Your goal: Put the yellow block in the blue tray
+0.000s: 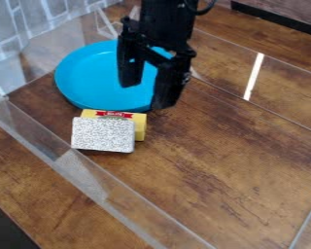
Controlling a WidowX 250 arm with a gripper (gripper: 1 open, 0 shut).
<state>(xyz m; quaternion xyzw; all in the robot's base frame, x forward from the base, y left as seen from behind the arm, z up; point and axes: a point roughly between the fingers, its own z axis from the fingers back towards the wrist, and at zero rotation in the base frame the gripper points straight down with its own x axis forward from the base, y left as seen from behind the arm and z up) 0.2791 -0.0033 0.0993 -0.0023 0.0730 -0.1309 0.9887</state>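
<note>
The hand [149, 83] is held open over the blue tray [90, 78]; the yellow block [124, 122] is left on the counter [224, 165].

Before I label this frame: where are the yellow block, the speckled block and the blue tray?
yellow block [124, 118]: camera view, visible top edge.
speckled block [104, 135]: camera view, top face.
blue tray [83, 78]: camera view, bare floor.

A black robot gripper [149, 82] fills the upper middle of the view, matte and dark all over. Two long, flat, rectangular fingers [127, 64] extend from a boxy black body, which joins a narrower black wrist section above. No cables, screws or markings can be made out on it.
</note>
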